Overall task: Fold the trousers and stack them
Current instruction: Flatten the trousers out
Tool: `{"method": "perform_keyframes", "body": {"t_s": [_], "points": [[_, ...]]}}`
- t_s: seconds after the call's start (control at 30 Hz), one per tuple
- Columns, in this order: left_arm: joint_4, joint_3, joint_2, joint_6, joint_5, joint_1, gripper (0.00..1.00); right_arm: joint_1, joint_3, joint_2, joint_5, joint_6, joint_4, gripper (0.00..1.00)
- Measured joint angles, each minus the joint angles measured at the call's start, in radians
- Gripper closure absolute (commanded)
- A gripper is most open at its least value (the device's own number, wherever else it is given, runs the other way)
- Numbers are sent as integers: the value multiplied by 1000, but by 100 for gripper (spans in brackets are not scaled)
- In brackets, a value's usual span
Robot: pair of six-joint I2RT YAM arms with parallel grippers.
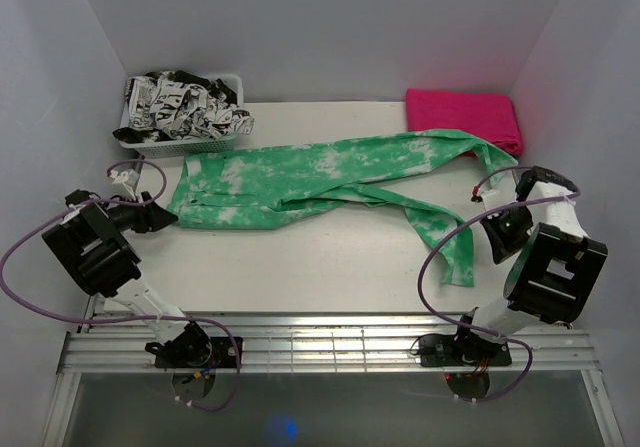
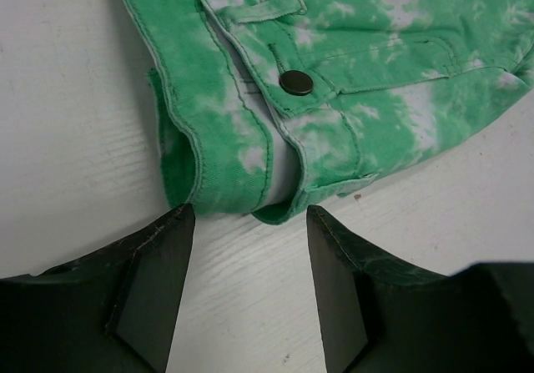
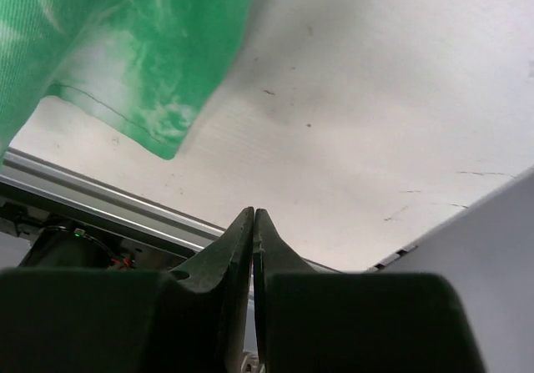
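Your basket (image 1: 190, 149), beyond the left jaws, holds crumpled black-and-white clothes (image 1: 185, 107). The green trousers (image 1: 300, 172) lie spread on the surface (image 1: 300, 267). Their waistband is just ahead of your left jaws, which are released, and a dark button (image 2: 296, 82) shows there. Your right jaws are clenched on nothing, with a leg hem (image 3: 158, 131) ahead and to their left.

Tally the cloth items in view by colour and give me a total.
Green-and-white trousers: 1
Pink folded garment: 1
Black-and-white cloth heap in the basket: 1 (how many pieces it holds cannot be told)
Total: 3
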Motion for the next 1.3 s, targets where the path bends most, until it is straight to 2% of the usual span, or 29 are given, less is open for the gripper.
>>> {"method": "perform_keyframes", "body": {"t_s": [0.2, 0.23, 0.33, 0.37, 0.4, 0.53, 0.67, 0.73, 0.9, 1.0, 1.03, 1.17, 1.23, 1.3], "points": [[95, 1, 30, -2, 21, 0, 34, 0, 90, -1, 36, -16, -36, 92], [106, 1, 30, 3, 26, 0, 34, 0, 95, -1, 38, -18, -40, 89], [111, 3, 30, 16, 32, 2, 34, 0, 95, 2, 15, -25, -80, 51], [108, 8, 30, 21, 36, 4, 34, 0, 93, 3, 2, -31, -95, 11], [102, 16, 31, 23, 40, 6, 33, 0, 87, 3, -19, -37, -108, 10], [78, 70, 36, 32, 60, 35, 33, 0, 20, -4, -97, -35, -120, 10], [63, 89, 36, 44, 80, 66, 32, 0, -44, 8, -154, -24, -120, 0], [49, 88, 36, 52, 87, 72, 32, 0, -62, 42, -195, -5, -113, 6], [32, 74, 36, 73, 104, 74, 32, -10, -72, 108, -264, 44, -47, 9], [17, 60, 36, 84, 108, 74, 33, -31, -69, 112, -287, 55, -16, 13], [13, 59, 36, 85, 108, 74, 34, -41, -66, 114, -293, 56, -11, 21], [20, 59, 36, 68, 113, 79, 35, -87, -52, 158, -314, 54, 22, 39], [33, 63, 40, 40, 124, 90, 36, -105, -56, 189, -326, 58, 37, 44], [44, 77, 54, 21, 129, 101, 36, -115, -69, 194, -342, 63, 40, 45]]}}
